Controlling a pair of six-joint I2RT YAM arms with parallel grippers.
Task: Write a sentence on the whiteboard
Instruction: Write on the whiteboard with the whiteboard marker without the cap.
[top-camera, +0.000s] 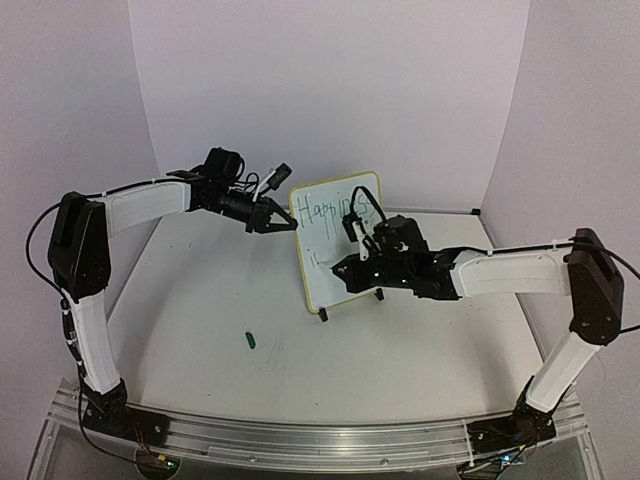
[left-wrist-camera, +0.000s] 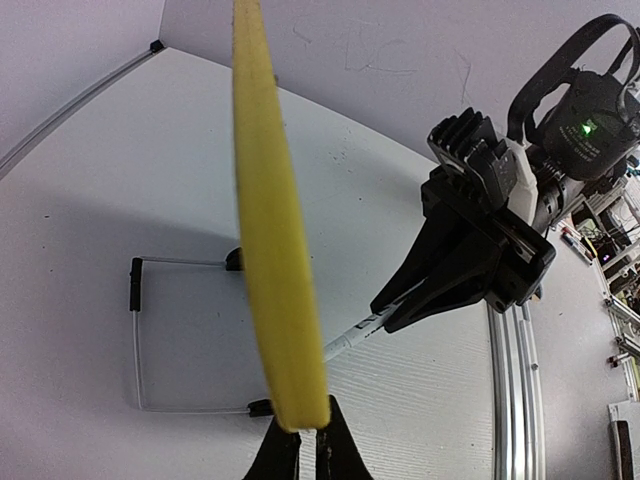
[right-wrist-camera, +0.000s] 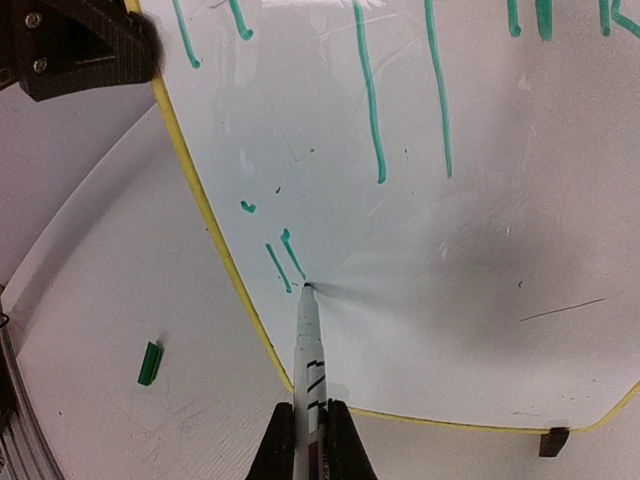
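Green lettering of the sentence (top-camera: 335, 208) across the top of the whiteboard (top-camera: 338, 275), first line reading "Happiness" or close to it. Below that, only a few short strokes of a second line. Standing on its black feet (right-wrist-camera: 553, 440), leaning back a little, face-on just ahead of the right fingertips and edge-on between the left ones. Mid-writing, then: early in line two, with most of the sentence left to do by the look of it.

Right gripper (right-wrist-camera: 311, 440) clamped tight on the marker (right-wrist-camera: 307, 345), barrel running straight out from the fingers, tip touching the white surface at the foot of the nearest stroke. Left gripper (left-wrist-camera: 300, 455) pinched shut on the pale yellow frame (left-wrist-camera: 268, 240) at the board's left edge, steadying it. Green cap (right-wrist-camera: 149, 363) lying on the table (top-camera: 200, 300), off to the left of the right fingers and well apart from the board.

Next, probably: drag the tip onward under light, even pressure, lifting clear between letters. Calls for a firm left pinch throughout, to stop any sliding or tipping back of the board.
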